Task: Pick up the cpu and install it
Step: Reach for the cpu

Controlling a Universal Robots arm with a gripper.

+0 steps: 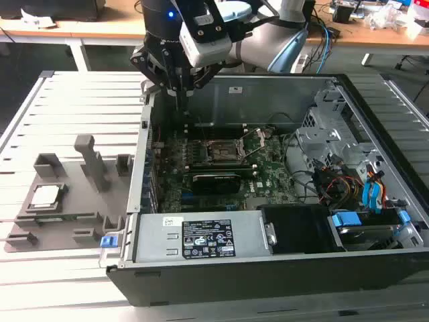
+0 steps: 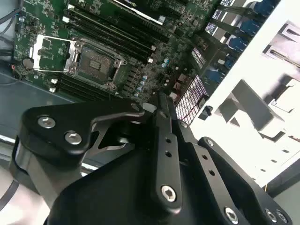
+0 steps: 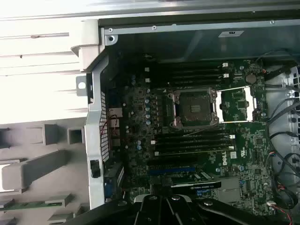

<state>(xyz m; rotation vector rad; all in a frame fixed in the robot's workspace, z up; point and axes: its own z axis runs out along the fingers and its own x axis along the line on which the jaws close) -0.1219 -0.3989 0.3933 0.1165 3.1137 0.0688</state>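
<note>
The black open-topped computer case (image 1: 281, 285) lies flat, baring its green motherboard (image 1: 268, 171), likely for reach from above. Over the case's edge hovers the black gripper (image 1: 182, 94), its 2 fingers pinched together on nothing. The dark square socket (image 3: 194, 108) stands unlatched, its contacts too dark to read. The silvery square cpu (image 1: 45, 196) lies flat in the grey plastic fixture (image 1: 94, 168) on the exterior view's left.

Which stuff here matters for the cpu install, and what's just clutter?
Job:
cpu, in the grey holder
socket
gripper

Lying about:
power supply
expansion card
blue cables
</note>
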